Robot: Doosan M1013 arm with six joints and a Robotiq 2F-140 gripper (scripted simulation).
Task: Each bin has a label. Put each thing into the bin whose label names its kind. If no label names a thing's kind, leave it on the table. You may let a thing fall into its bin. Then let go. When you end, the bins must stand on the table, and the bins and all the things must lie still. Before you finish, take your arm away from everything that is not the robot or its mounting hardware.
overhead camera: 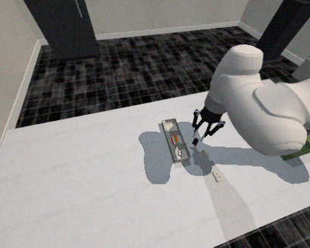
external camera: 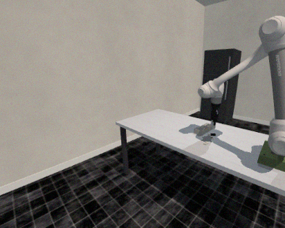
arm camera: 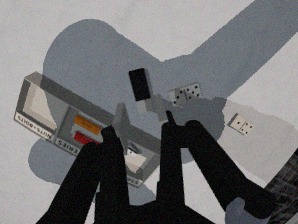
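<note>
A pale table [overhead camera: 102, 188] [external camera: 156, 124] stands on dark tiled flooring. Above it the hand [overhead camera: 199, 138] [external camera: 214, 125] [arm camera: 141, 109] is partly open and holds nothing. The black-and-white block [overhead camera: 195, 142] [external camera: 213, 135] [arm camera: 140, 85] lies right of the labelled bins [overhead camera: 167, 140] [external camera: 197, 133] [arm camera: 60, 111], near the dominoes [overhead camera: 217, 176] [external camera: 205, 143] [arm camera: 242, 124]. With the fingers no wider than this, a descent off line could land on the block, and a sideways drift might knock the bins.
</note>
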